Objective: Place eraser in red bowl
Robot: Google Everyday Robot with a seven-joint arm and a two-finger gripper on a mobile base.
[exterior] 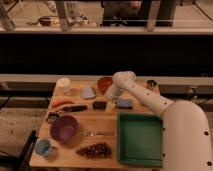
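Observation:
The eraser (100, 105) is a small black block lying flat on the wooden table (107, 124), just in front of the red bowl. The red bowl (103, 83) is orange-red and stands near the table's back edge; its right side is hidden by my arm. My white arm reaches in from the lower right and bends down over the bowl's right rim. My gripper (110, 96) hangs between the red bowl and the eraser, slightly to the eraser's right and close above the table. The eraser lies free of it.
A purple bowl (64, 128) sits front left and a green tray (140, 139) front right. Grapes (95, 149), a fork (97, 133), a blue cup (43, 147), a carrot (62, 101), a white cup (63, 85), a blue sponge (124, 103) and a can (152, 85) are spread around.

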